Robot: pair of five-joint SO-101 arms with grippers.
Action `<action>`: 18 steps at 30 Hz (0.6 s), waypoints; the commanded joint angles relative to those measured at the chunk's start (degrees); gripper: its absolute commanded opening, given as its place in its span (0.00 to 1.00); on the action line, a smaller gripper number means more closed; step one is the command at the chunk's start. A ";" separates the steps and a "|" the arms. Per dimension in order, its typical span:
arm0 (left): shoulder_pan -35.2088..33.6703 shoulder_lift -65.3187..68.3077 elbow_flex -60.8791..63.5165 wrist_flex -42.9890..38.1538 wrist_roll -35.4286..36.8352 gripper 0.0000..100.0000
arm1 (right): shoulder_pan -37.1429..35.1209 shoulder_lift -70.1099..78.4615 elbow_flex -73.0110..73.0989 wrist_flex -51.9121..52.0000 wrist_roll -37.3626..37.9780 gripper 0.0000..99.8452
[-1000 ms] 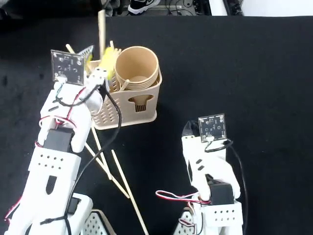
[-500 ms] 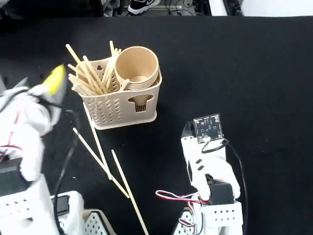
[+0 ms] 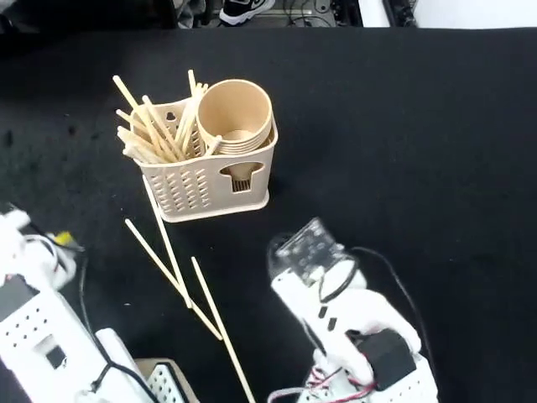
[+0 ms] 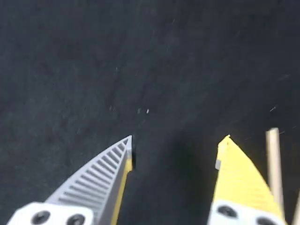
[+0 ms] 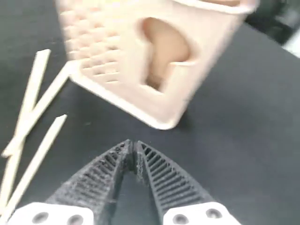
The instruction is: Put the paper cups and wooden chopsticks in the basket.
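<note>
A beige basket point(image 3: 210, 180) stands at the table's back left, holding stacked paper cups point(image 3: 236, 113) and several wooden chopsticks point(image 3: 151, 130). Three loose chopsticks point(image 3: 172, 269) lie on the black cloth in front of it. The left gripper point(image 4: 176, 143) is open over bare cloth, one chopstick point(image 4: 273, 159) beside its yellow finger; its arm point(image 3: 33, 285) sits at the left edge. The right gripper point(image 5: 133, 147) is shut and empty, pointing at the basket point(image 5: 154, 65), with loose chopsticks point(image 5: 33, 117) to one side. Its arm point(image 3: 336, 311) is at the front centre.
Black cloth covers the whole table point(image 3: 403, 134). The right half has open room. A shoe and cables point(image 3: 252, 10) lie beyond the far edge.
The left arm has pulled back from above the basket to the front left edge, leaving a chopstick in the basket. The right arm has swung left, toward the loose chopsticks.
</note>
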 commanded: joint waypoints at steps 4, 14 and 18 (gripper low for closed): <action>-1.89 -0.44 17.10 -12.84 -5.71 0.29 | -13.71 20.00 -4.62 -2.73 -0.70 0.08; -2.42 -0.44 20.97 -16.09 -11.34 0.28 | -25.67 60.26 -13.85 -20.84 -13.71 0.10; -2.42 -0.44 21.05 -16.09 -11.52 0.28 | -29.10 74.07 -18.68 -23.82 -17.32 0.15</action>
